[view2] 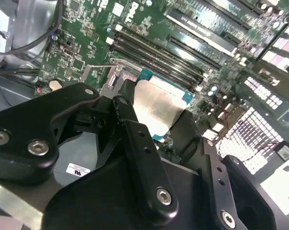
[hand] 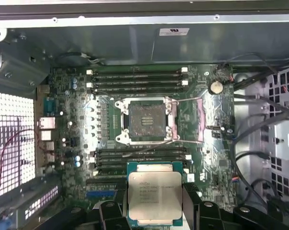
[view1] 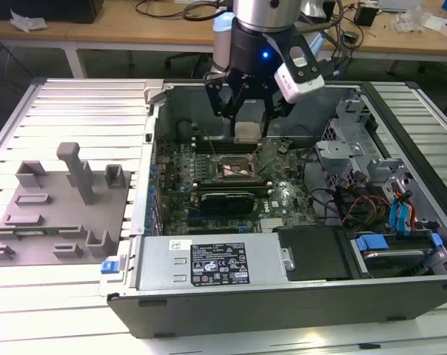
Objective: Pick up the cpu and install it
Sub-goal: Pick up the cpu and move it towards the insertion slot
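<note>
Black fingers (hand: 192, 206) of the pincer (hand: 154, 211) sit closest to the lens in both wrist views, pressed against two opposite edges of the cpu (hand: 155, 199). The pincer is pinching the cpu, whose silvery top faces the first wrist view and whose green border shows around it. In the second wrist view the cpu (view2: 159, 108) hangs tilted between the fingers, above the green motherboard (view2: 77, 57).

The socket (hand: 145, 120) lies uncovered, with its dark contact field showing inside the metal frame. The cpu is not in it. A bank of memory slots (hand: 139, 155) lies between the two in the first wrist view.

In the exterior view the pincer (view1: 248, 127) reaches down into the open case (view1: 231, 314) and holds the cpu (view1: 247, 132) over the motherboard (view1: 283, 192), just beyond the socket (view1: 233, 168). A grey fixture plate (view1: 61, 207) lies on the slatted tabletop (view1: 61, 103) at the exterior view's left, well apart from the case.
</note>
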Robot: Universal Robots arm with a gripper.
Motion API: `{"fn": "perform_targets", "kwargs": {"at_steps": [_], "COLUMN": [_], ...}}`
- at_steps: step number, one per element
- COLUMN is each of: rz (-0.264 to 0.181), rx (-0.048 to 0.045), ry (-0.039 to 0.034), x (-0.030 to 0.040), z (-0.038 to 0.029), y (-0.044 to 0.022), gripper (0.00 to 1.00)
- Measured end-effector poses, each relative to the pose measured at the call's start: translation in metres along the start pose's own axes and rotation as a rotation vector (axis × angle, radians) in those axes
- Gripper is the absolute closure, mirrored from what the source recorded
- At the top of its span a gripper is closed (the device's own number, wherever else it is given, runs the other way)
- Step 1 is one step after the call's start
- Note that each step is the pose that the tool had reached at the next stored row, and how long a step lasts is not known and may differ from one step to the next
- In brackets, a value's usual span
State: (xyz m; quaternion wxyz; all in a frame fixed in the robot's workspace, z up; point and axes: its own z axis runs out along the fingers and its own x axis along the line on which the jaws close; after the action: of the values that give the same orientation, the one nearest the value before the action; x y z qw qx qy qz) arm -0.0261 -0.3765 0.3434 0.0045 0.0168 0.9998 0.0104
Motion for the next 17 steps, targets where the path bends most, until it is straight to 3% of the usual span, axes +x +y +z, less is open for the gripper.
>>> {"fn": "perform_targets", "kwargs": {"at_steps": [5, 12, 17], "rz": [0.0, 0.0, 0.0], "rx": [0.0, 0.0023, 0.0023], "ry": [-0.0001, -0.0002, -0.0002], "x": [0.0031, 0.0033, 0.0037], "z": [0.0134, 0.0257, 0.0384], "y": [0.0081, 0.0087, 0.0156], "gripper": [0.45, 0.45, 0.45]}}
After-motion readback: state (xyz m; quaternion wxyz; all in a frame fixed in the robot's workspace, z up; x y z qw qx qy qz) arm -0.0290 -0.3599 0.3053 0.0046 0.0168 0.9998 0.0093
